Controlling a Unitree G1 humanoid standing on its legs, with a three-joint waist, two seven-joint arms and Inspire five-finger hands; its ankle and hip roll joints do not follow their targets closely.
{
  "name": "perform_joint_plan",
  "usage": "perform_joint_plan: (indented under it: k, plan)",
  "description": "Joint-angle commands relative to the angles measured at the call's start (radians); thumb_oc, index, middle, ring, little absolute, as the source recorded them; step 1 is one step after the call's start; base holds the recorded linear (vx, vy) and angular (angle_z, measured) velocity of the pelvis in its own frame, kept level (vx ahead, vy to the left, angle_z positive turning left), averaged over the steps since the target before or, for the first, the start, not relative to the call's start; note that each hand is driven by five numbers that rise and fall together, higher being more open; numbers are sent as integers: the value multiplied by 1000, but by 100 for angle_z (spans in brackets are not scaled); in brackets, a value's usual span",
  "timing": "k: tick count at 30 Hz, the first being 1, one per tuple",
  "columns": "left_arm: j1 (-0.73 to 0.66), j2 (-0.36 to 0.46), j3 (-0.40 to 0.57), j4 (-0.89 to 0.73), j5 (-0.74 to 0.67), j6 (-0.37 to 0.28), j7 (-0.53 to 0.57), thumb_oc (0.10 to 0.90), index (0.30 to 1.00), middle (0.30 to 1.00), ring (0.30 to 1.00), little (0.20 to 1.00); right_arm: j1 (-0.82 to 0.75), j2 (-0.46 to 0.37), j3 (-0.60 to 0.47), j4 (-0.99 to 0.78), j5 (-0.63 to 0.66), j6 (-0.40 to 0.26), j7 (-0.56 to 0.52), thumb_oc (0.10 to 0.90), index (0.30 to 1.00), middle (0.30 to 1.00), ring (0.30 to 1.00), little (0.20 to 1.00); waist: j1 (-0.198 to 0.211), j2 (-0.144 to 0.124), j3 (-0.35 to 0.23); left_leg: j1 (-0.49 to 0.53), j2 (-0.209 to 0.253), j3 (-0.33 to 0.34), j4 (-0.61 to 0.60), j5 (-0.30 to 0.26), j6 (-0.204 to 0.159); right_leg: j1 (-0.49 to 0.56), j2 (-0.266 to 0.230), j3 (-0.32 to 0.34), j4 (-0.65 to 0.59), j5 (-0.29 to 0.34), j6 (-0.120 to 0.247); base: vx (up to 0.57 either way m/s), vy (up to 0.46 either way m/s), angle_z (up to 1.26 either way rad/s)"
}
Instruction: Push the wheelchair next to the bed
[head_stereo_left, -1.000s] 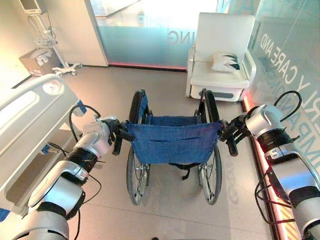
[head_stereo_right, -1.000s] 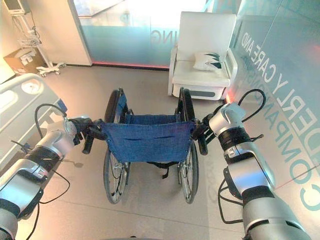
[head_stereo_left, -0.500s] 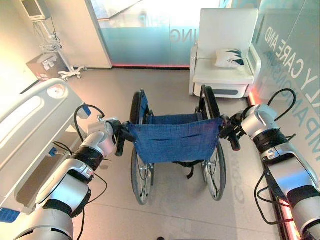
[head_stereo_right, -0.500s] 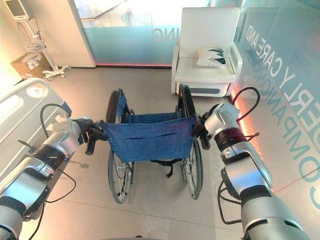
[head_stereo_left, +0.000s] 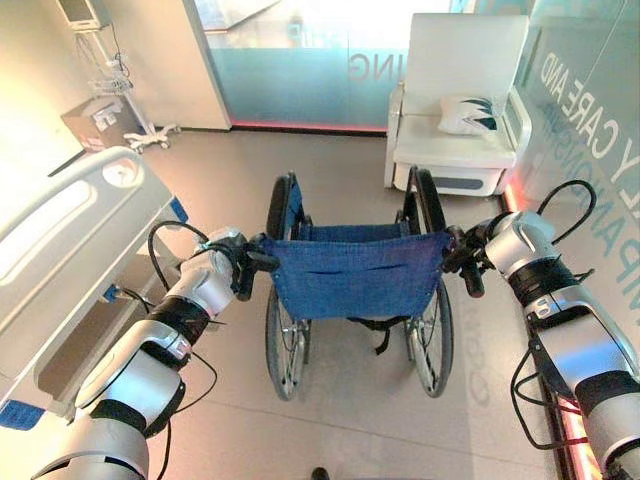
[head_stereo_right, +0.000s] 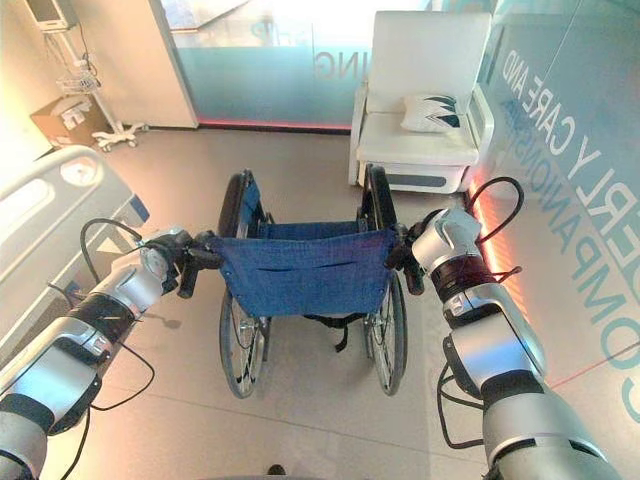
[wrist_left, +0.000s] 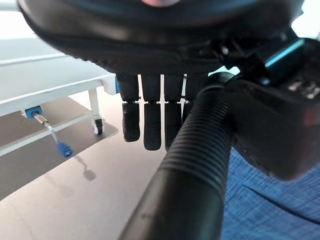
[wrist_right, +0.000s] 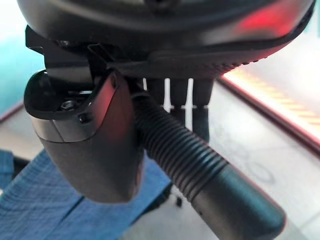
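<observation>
Both hands, left hand (head_stereo_left: 232, 272) and right hand (head_stereo_left: 470, 262), clasp the wheelchair (head_stereo_left: 356, 275) grips; bed (head_stereo_left: 60, 230) lies beside the left hand.

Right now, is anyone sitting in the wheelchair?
No. In the left eye view the wheelchair carries nobody: past its blue backrest, between the two big wheels, there is only the empty blue seat.

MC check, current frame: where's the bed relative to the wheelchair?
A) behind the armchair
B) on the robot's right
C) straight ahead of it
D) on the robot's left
D: the bed lies along the robot's left side, with the wheelchair out in front, each push handle held by the left hand and right hand.
</observation>
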Motion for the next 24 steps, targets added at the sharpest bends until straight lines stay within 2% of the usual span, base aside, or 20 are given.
perform_joint_plan:
  k: [1,5,12,15,16,17,18,19,20,21,22,24]
  plan:
    - [14,21,84,30,-1,-99,112,400,300,300,300,300,85,-86,165,37,10,-142,-242,400,300,300,300,300,11,-28,71,3,-46,-22,72,-101,3,19,-36,-14,-59,106,15,33,70,3]
    - [41,11,87,-10,-3,-94,109,400,300,300,300,300,112,-91,140,-4,26,-149,-295,400,300,300,300,300,13,-25,78,-1,-50,-20,94,-115,12,8,-57,-19,-37,109,25,35,64,3]
    - [27,0,78,-3,-11,-108,101,400,300,300,300,300,100,-83,155,26,53,-211,-242,400,300,300,300,300,21,-28,98,-17,-54,-22,131,-129,26,-8,-80,-20,2,107,35,30,50,1]
    - [30,-5,78,-14,-34,-119,107,400,300,300,300,300,108,-83,155,21,73,-237,-247,400,300,300,300,300,21,-23,104,-22,-57,-25,128,-124,35,-22,-81,-16,67,89,34,59,109,3]
    - [33,-5,79,-18,-42,-123,109,400,300,300,300,300,112,-86,154,17,77,-242,-252,400,300,300,300,300,21,-23,105,-23,-59,-26,127,-124,38,-31,-84,-14,90,88,34,44,132,2]
    - [43,-2,83,-29,-53,-130,116,400,300,300,300,300,121,-92,147,6,84,-258,-264,400,300,300,300,300,19,-16,113,-22,-62,-26,122,-124,47,-56,-91,-12,167,103,33,31,104,6]
    - [43,-2,83,-29,-54,-130,116,400,300,300,300,300,121,-92,147,6,84,-258,-264,400,300,300,300,300,20,-17,112,-23,-64,-24,122,-124,47,-61,-93,-10,173,101,34,77,189,10]
    - [63,0,88,-40,-74,-149,132,400,300,300,300,300,137,-112,138,-21,83,-274,-271,400,300,300,300,300,7,-5,133,-15,-65,-23,117,-126,57,-125,-99,2,345,128,34,63,127,11]
    - [66,0,89,-42,-76,-150,135,400,300,300,300,300,139,-115,138,-27,83,-273,-271,400,300,300,300,300,7,-2,132,-19,-63,-23,117,-124,57,-135,-95,3,353,138,32,153,149,14]
    - [91,4,96,-57,-95,-167,148,400,300,300,300,300,167,-137,131,-63,83,-271,-266,400,300,300,300,300,-6,0,150,-8,-67,-40,121,-134,60,-185,-98,16,409,185,33,242,-13,10]
    - [123,-5,107,-74,-98,-174,160,400,300,300,300,300,197,-142,124,-83,81,-275,-272,400,300,300,300,300,-20,-11,162,12,-78,-57,125,-150,56,-221,-107,26,362,236,34,398,-89,13]
    - [162,-25,127,-108,-109,-176,189,400,300,300,300,300,233,-134,118,-108,71,-274,-295,400,300,300,300,300,-45,-38,176,60,-104,-91,129,-188,41,-248,-131,33,170,293,43,399,-195,11]
